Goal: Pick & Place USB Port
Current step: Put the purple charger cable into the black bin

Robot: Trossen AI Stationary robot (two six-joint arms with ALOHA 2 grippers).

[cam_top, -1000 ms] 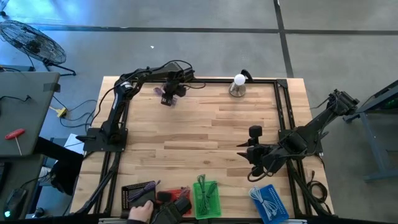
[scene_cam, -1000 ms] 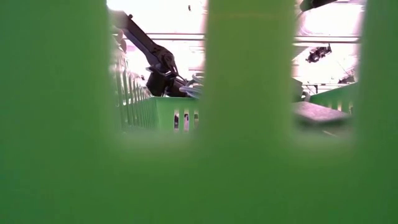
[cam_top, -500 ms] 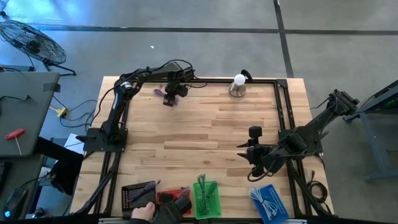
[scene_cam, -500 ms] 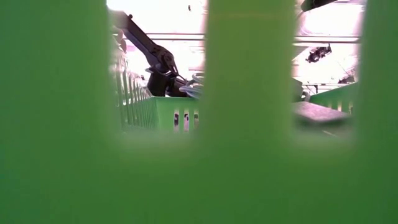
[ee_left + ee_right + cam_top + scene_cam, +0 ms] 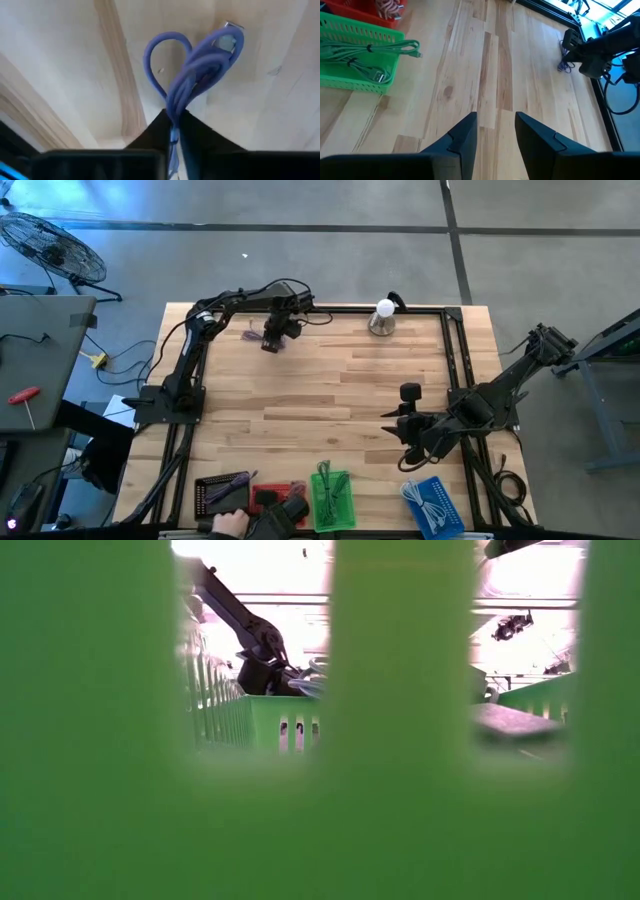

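Now my left end effector [image 5: 172, 117] pinches the purple USB cable [image 5: 200, 65] mid-coil; it looks light, floppy, likely to dangle.

Blurred green basket wall [image 5: 400, 720], glaring backlight behind.

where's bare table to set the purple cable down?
Free: the wide middle between the left gripper shut on the purple cable and the right gripper. Crowded: the near edge, with black basket, red basket, green basket, blue basket; the lamp at the far edge.
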